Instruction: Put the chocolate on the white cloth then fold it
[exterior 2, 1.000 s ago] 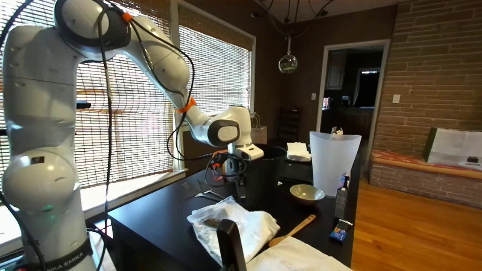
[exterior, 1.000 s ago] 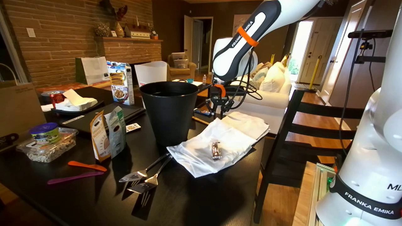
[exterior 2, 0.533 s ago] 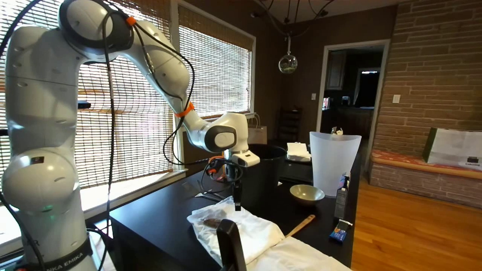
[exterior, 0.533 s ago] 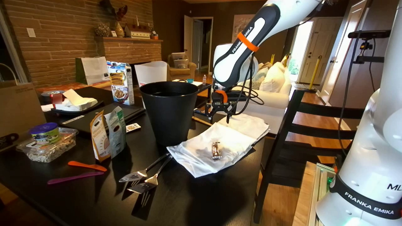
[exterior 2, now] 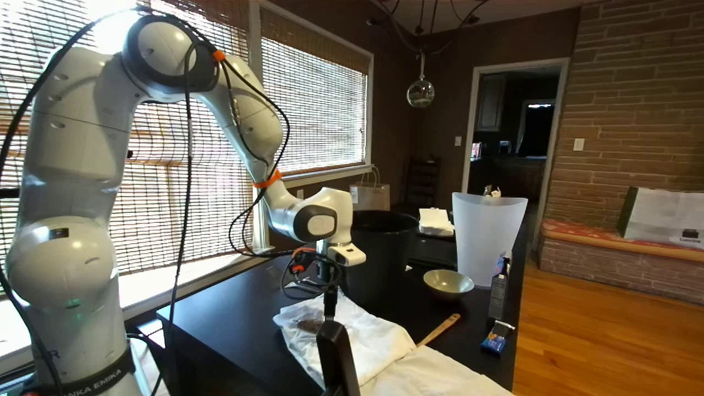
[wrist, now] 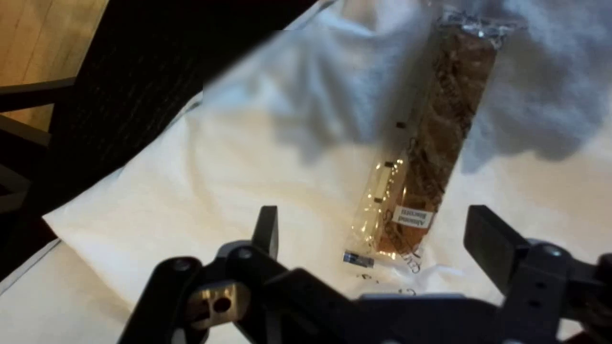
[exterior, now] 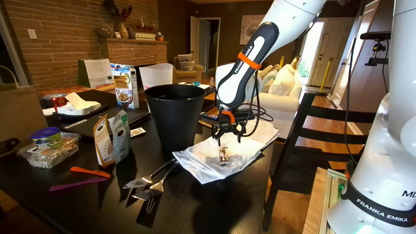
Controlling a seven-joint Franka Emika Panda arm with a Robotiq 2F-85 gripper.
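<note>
Since a second ago the arm has brought the gripper (exterior: 229, 141) down and across to the chocolate (wrist: 444, 119), which keeps its spot on the white cloth (exterior: 201, 164). The gripper holds nothing: in the wrist view its fingers (wrist: 496, 249) stand wide apart, one seen on either side of the chocolate's near end and clear of it. Their tips do not touch the cloth. The chocolate lies just below the gripper, its long axis roughly crosswise to the line between the fingertips; the labelled end sits between them, and the other end points away from the gripper, slanting to the right of the wrist view. The cloth spreads beneath the gripper, flatter than before, its edge now hiding the bowl of the wooden spoon (exterior 2: 439, 330). The black bin (exterior: 175, 120) stands near the gripper, unmoved.
</note>
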